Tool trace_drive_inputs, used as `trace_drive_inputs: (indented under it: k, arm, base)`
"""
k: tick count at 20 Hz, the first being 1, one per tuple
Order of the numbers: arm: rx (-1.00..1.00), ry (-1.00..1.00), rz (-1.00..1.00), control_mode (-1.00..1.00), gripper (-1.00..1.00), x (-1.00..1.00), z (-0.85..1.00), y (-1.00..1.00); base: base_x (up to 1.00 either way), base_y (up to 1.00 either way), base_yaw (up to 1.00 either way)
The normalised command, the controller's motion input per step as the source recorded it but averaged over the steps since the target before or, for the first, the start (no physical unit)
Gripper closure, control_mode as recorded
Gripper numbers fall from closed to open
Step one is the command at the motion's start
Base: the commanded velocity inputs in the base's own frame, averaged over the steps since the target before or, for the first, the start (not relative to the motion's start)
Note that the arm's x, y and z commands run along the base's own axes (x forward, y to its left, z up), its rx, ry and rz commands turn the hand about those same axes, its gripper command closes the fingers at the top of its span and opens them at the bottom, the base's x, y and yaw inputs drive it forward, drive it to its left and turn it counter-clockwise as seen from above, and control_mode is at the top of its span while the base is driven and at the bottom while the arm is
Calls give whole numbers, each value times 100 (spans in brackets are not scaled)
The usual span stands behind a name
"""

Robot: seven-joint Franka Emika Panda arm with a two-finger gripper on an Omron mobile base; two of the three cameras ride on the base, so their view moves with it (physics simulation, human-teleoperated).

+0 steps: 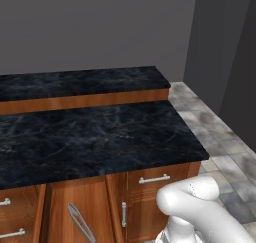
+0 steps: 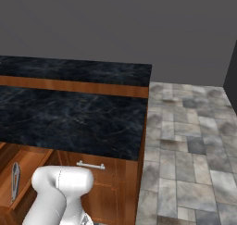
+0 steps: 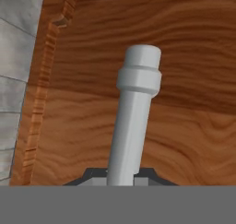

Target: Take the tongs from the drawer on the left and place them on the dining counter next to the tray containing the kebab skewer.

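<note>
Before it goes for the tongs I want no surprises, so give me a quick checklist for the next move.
1. Drawer open: ok.
2. Tongs lying flat inside the drawer, uncovered: ok.
3. End effector free to grasp: not ok; it is shut on the silver handle.
4. Path from the handle to the tongs unobstructed: cannot tell.
5. Tray's spot on the dining counter known: cannot tell.
</note>
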Motion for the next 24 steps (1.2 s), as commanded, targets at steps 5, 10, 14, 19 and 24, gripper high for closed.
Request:
trace_drive_inputs:
  k: [5, 10, 14, 19, 24]
  arm:
    - [0, 0, 0, -100, 100, -52, -4, 3]
    - [0, 0, 0, -100, 100, -27, -1, 0]
    - [0, 0, 1, -100, 100, -49, -10, 3]
    - [-2, -1, 4, -100, 100, -67, -10, 3]
    - [-2, 0, 4, -100, 100, -61, -7, 4]
  base:
    - [0, 0, 0]
    - [0, 0, 0]
    - [0, 0, 0]
    - [0, 0, 0]
    - [0, 0, 0]
